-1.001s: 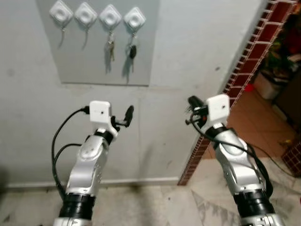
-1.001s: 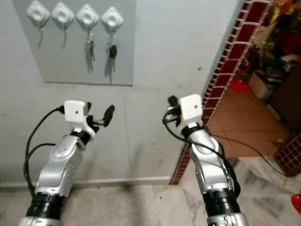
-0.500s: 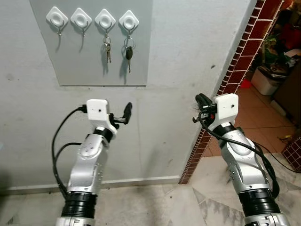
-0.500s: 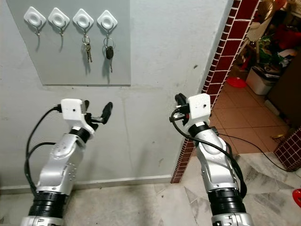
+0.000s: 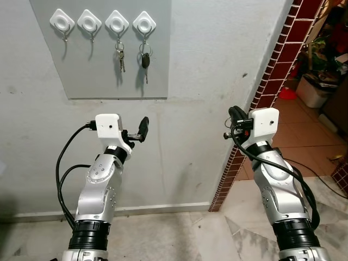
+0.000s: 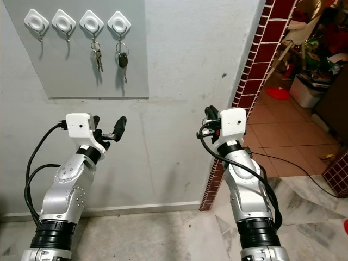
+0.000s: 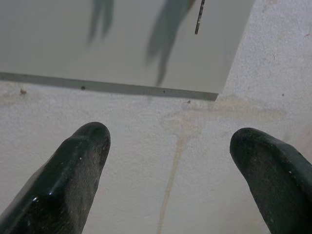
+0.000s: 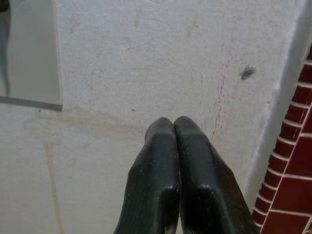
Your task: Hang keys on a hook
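Grey panel [image 5: 109, 60] on the white wall [image 5: 217, 81], four white hooks [image 5: 103, 22] in a row, silver keys [image 5: 119, 54] hung on the third and a black-headed key [image 5: 145, 60] on the fourth. Left gripper [image 7: 170, 165] raised below the panel, fingers spread wide, empty. Right gripper [image 8: 174, 146] lifted near the red brick edge [image 5: 272, 81], fingers pressed together, nothing between.

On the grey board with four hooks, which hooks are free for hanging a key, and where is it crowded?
The first hook and second hook on the robot's left are bare, with plain grey board below them. The third hook holds silver keys and the fourth hook a black-headed key, so that side is crowded.
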{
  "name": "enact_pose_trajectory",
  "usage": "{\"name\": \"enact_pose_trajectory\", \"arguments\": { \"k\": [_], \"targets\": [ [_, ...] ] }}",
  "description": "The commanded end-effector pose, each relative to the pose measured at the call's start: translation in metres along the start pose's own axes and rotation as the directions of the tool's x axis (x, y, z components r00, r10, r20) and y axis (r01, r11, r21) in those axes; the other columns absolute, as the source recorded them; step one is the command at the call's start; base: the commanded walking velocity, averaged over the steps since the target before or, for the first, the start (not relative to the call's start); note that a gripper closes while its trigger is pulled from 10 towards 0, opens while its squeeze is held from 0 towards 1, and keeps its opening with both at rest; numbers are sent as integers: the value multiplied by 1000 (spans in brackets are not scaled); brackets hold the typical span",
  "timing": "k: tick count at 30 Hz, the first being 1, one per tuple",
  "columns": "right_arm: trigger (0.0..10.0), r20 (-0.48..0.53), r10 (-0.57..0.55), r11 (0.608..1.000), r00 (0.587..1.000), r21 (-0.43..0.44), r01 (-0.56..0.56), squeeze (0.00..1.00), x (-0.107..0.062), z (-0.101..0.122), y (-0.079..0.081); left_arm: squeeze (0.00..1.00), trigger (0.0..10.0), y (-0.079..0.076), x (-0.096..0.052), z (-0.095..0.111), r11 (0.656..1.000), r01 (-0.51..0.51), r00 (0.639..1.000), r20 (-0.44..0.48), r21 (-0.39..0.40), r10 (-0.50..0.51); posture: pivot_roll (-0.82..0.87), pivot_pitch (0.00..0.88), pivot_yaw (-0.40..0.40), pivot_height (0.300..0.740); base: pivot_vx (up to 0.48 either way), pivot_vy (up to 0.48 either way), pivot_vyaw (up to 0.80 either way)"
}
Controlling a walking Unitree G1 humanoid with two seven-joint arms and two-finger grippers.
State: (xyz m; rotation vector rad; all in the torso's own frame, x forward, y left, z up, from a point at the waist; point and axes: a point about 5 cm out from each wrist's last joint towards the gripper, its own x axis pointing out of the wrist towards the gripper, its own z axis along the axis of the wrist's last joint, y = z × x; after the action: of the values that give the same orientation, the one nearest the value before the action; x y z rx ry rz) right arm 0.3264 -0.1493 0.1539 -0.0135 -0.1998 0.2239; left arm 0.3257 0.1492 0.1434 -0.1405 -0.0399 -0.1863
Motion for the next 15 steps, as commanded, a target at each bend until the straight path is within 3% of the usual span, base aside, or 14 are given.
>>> {"name": "enact_pose_trajectory", "arguments": {
  "k": [1,15],
  "targets": [
    [10000,11,-26,1000,1000,11,26,0,0,0,-4,0,10000,0,3,8,1000,8,1000,15,14,-8,-9,0,41,740,0,0,0],
    [10000,28,-49,998,998,38,48,0,-1,-1,3,0,10000,10,9,19,1000,3,1000,24,15,-4,-8,0,70,740,0,0,0]
  ]
}}
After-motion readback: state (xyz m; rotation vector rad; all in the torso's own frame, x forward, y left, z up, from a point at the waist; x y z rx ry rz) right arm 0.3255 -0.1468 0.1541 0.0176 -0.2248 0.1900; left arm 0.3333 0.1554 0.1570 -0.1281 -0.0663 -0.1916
